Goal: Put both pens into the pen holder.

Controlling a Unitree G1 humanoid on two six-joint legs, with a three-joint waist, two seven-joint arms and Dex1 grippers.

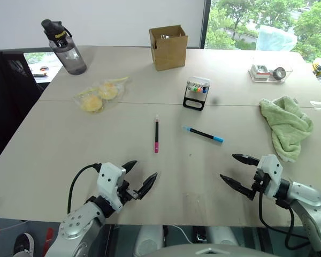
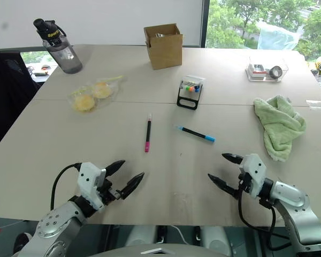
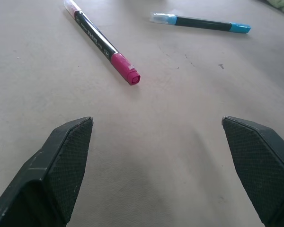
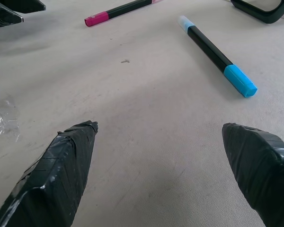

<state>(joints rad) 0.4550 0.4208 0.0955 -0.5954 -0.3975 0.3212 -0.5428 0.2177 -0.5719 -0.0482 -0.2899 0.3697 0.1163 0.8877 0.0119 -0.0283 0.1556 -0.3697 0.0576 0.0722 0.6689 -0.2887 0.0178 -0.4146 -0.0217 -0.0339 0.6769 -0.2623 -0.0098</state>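
On the table (image 1: 53,155), the pink pen (image 1: 156,134) lay flat, pointing straight away, just ahead of the left gripper (image 1: 139,176). The blue pen (image 1: 203,134) lay slanted, ahead of the right gripper (image 1: 238,170). Both grippers were wide open and held nothing. The pen holder (image 1: 196,93) stood farther back, past both pens.

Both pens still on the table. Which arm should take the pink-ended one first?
Left. The pink-ended pen lies ahead of the open left gripper; the right gripper sits nearer the blue-ended pen.
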